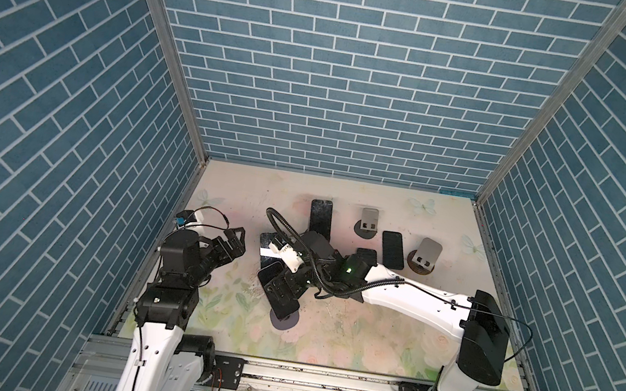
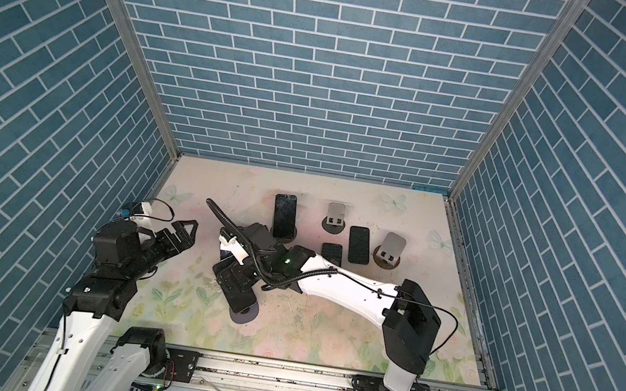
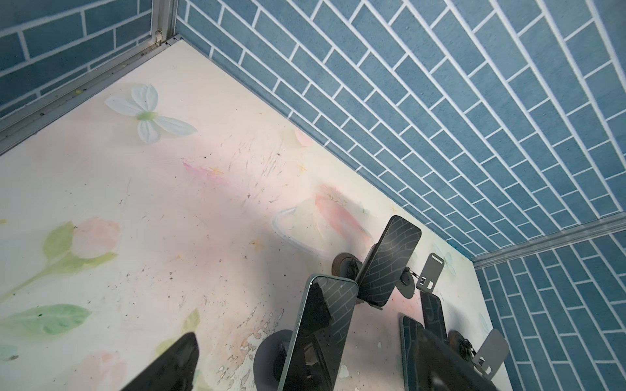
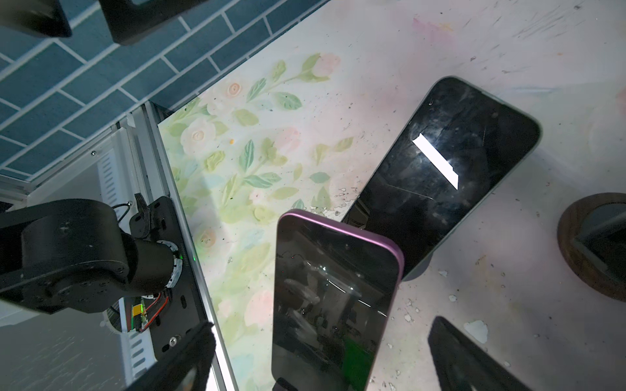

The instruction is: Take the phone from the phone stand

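Phone (image 4: 335, 270) sits between the right gripper's (image 4: 321, 325) wide-open jaws, ungripped. A second phone (image 4: 450, 169) rests on its stand (image 1: 284, 320), so removal looks unfinished. The left gripper (image 1: 239, 242) waits left, open and empty.

purple-framed phone (image 4: 333, 298): you see glossy glass, matt frame | green-edged phone (image 4: 474, 142): glossy screen, scratched, dusty | stand base (image 4: 582, 274): dark grained wood | stand plate (image 1: 430, 250): matt grey metal | tabletop (image 4: 372, 50): note the smooth printed floral sheet, scuffed, flaking

Floral tabletop (image 1: 365, 339), scuffed w/ specks; blue brick walls (image 1: 340, 83) round it.
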`<state>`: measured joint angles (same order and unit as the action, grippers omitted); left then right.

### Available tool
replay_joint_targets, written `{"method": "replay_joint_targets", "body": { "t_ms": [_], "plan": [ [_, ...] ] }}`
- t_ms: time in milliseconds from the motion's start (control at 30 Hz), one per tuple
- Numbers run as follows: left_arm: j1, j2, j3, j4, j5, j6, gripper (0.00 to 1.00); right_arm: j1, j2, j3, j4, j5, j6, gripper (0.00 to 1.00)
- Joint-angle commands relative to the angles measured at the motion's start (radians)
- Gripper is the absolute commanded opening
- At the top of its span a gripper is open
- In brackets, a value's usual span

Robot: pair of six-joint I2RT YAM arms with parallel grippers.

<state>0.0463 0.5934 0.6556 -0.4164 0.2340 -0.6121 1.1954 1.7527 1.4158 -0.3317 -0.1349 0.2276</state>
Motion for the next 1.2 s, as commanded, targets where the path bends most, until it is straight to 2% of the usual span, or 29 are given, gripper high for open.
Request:
{"method": "replay_joint_targets", "body": {
  "t_ms": [0,333,667,833,1167],
  "plan": [
    [0.007,-0.003,-0.016,0.039,0.005,-0.029,1.0,0.014,0.02,0.056,-0.021,0.038,-0.031,0.99],
    [0.007,0.001,-0.037,0.088,0.01,-0.064,1.0,0.047,0.075,0.072,-0.006,0.124,0.0,0.99],
    [0.007,-0.03,-0.042,0.052,0.02,-0.05,1.0,0.073,0.121,0.076,0.019,0.177,0.061,0.99],
    [0.007,-0.049,-0.042,0.027,0.028,-0.044,1.0,0.079,0.142,0.088,0.001,0.248,0.101,0.99],
    [0.007,-0.077,-0.066,0.022,0.04,-0.049,1.0,0.093,0.19,0.134,-0.054,0.297,0.136,0.95]
  ]
}}
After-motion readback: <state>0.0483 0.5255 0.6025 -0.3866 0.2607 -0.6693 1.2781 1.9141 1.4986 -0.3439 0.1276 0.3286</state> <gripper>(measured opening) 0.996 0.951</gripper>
